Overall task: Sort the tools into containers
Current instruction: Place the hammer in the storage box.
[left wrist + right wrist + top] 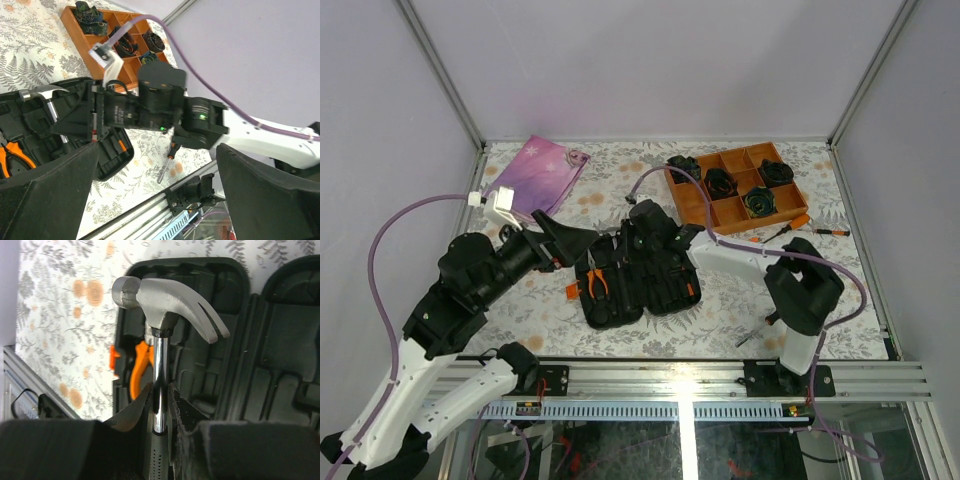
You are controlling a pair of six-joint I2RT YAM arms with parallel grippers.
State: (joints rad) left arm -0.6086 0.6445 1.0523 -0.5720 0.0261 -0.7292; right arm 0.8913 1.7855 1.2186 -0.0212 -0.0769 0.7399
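Right wrist: right jaws are pinching the hammer [167, 296] by its slick shaft above the case [282, 345], heavy head threatening to pivot; left jaws are gaping

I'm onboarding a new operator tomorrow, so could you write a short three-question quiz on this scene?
1. True or false: the right tool is shut on the shaft of the hammer.
2. Which orange-handled item lies in the open case? A: pliers. B: a saw. C: scissors.
3. Fill in: the jaws of the left tool stand ____, holding nothing.
Key: 1 true; 2 A; 3 open.
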